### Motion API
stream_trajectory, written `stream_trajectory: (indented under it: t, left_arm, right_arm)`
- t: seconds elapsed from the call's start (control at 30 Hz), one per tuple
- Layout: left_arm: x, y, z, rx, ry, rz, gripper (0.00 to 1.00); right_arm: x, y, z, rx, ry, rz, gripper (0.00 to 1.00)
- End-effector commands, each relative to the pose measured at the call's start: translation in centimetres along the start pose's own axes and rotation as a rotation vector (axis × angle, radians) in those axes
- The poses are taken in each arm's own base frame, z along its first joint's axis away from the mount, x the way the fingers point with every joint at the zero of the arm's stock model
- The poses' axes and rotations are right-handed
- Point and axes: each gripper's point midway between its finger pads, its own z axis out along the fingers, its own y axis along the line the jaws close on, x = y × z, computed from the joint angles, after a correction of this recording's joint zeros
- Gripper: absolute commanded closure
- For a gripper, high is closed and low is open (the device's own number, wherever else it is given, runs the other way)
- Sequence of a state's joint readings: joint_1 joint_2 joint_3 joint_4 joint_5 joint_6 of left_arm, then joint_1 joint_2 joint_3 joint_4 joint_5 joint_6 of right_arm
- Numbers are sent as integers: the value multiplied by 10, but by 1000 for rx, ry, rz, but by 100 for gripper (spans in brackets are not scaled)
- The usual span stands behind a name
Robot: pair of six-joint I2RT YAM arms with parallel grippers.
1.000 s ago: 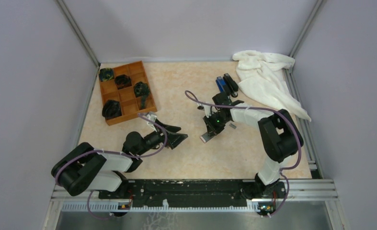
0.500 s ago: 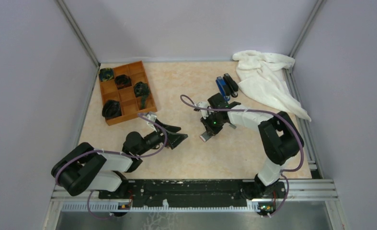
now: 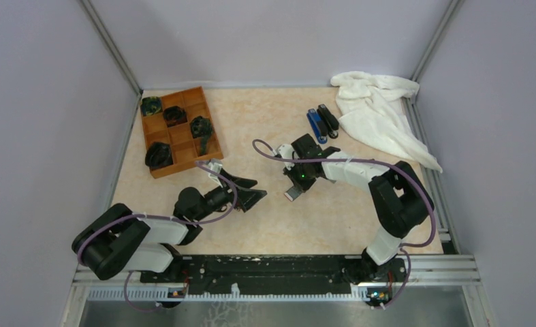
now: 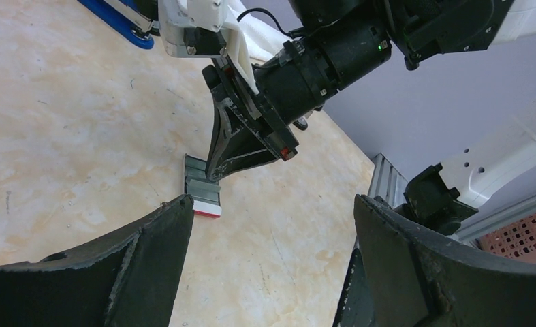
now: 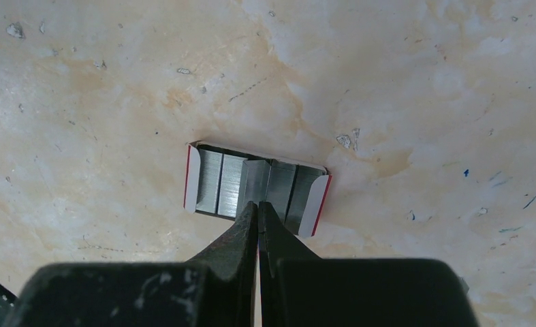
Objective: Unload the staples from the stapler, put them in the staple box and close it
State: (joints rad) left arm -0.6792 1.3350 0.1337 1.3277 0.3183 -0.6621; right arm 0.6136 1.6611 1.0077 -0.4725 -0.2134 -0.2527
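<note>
From above, the stapler (image 3: 328,120) lies at the far right of the worktop (image 3: 258,122), just beside a blue stapler (image 3: 314,125), with its long axis running roughly near to far. It sits far and right of the right pincer (image 3: 293,189), which hangs over a small box (image 3: 291,196), so we judge the right arm the nearer one. The left pincer (image 3: 259,189) rests left of the box, well apart from the stapler. Its wrist view shows its jaws wide with nothing between them, facing the box. In the right wrist view the right pincer is closed. Its tips are at the box's near edge, right at a strip of staples (image 5: 256,178) lying slightly askew among the others. We cannot tell whether that strip is pinched.
</note>
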Motion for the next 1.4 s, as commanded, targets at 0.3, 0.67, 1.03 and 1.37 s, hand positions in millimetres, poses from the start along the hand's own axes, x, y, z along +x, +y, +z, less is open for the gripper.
stream_trajectory:
  t: [0.3,0.67,1.03,1.37]
  left_arm:
    - [-7,-8,-5,13,-28,16,7]
    - [-7,-7,-7,8,-34,22,7]
    - [-6,-6,-9,0,-33,25,7]
    - [-5,-5,-9,-1,-31,24,7]
  right_arm:
    - [-29,7,-19,-11,-117,-28,87]
    - [-25,17,-17,-120,-112,21,85]
    - [-17,10,-8,-91,-72,32,84]
    - [-8,7,1,-84,-31,37,82]
